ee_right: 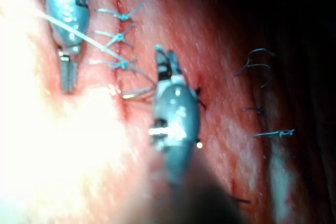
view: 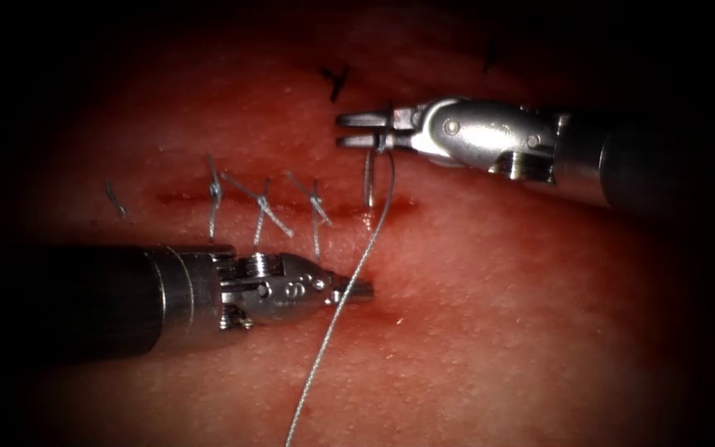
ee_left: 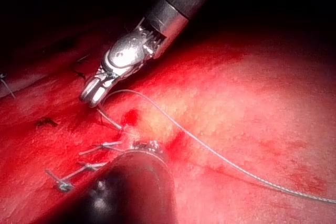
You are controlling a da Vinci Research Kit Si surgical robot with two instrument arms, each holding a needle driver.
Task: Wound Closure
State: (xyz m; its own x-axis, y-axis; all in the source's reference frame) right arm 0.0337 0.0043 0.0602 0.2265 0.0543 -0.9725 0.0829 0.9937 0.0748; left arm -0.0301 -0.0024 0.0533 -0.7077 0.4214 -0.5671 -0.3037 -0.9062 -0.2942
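Two tools: your right tool (view: pixel 357 131) is open above the cut (view: pixel 291 201); your left tool (view: pixel 362 290), below it, is closed on nothing.

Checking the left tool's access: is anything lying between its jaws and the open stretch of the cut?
Nothing solid. Between the left tool and the cut, the thread crosses its tip, running up to the right tool.

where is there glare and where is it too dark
Endoscope view: edges fall dark, light centres on the cut. Right wrist view: glare washes out tissue beside the left tool, its shut fingers holding nothing. Left wrist view: lit thread reaches the right tool; needle's place unclear.
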